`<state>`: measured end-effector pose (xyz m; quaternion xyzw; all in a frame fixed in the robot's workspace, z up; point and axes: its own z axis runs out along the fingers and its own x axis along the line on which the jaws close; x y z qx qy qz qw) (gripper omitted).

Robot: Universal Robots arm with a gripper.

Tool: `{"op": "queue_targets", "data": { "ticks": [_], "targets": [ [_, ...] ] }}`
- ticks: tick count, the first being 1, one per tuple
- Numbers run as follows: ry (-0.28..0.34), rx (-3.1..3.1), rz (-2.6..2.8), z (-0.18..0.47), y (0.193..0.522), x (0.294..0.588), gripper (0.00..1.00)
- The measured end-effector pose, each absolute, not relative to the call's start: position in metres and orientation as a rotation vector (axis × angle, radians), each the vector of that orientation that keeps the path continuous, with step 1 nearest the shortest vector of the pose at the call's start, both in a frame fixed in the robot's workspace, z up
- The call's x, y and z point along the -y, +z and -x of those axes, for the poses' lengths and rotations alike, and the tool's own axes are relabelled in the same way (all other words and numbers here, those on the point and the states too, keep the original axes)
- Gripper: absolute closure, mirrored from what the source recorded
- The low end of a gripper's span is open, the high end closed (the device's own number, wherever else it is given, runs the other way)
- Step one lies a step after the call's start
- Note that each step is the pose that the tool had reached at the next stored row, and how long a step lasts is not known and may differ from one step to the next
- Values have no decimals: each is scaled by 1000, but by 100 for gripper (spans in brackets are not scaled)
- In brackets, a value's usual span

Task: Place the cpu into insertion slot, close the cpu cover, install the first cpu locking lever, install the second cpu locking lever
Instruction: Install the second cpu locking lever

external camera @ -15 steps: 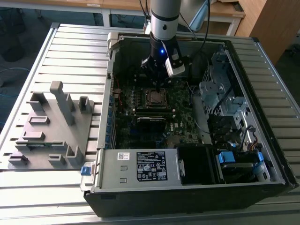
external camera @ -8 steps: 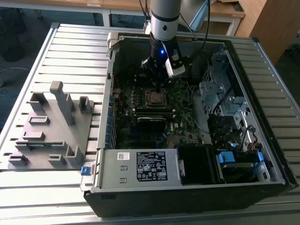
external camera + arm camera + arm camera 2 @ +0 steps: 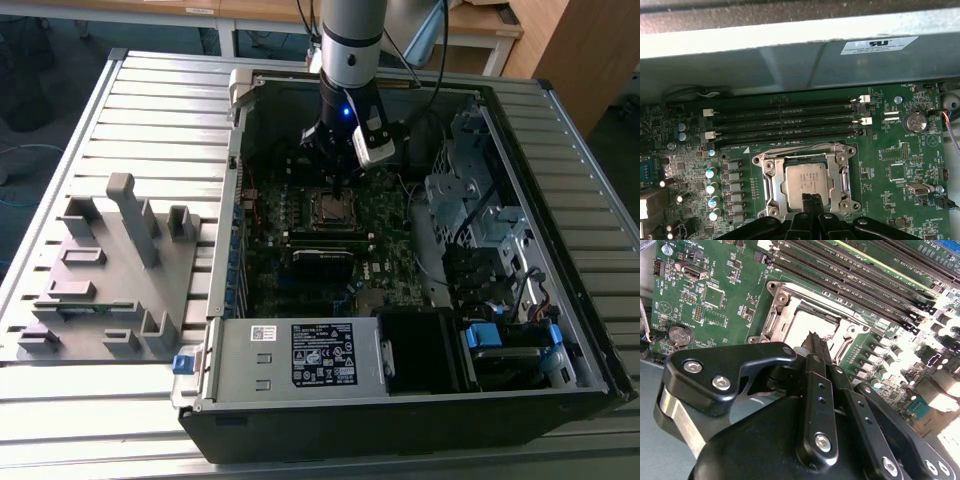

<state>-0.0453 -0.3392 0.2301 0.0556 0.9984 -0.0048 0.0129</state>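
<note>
Cpu [image 3: 807,182] placement looks done: the chip lies flat in the slot [image 3: 805,183] near the middle of the motherboard [image 3: 900,150], which sits inside the open computer case [image 3: 560,330] on the slatted table [image 3: 150,90]. In the first wrist view the cover [image 3: 771,182] seems not yet folded down over the chip, the frame bordering the metal top being the socket's own. Whether either locking lever is latched cannot be told, so that part I judge as still open. The gripper [image 3: 811,199] hangs straight over the socket, its fingers [image 3: 816,347] drawn narrow, tips together, holding nothing, just above the near edge of the chip. Four long memory slots [image 3: 785,120] run beside the socket, apparently unfilled.
</note>
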Motion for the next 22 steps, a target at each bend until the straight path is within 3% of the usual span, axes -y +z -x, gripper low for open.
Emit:
{"op": "queue_targets", "data": {
  "ticks": [22],
  "targets": [
    [-15, -3111, -173, 46, 230, 346, 90]
  ]
}}
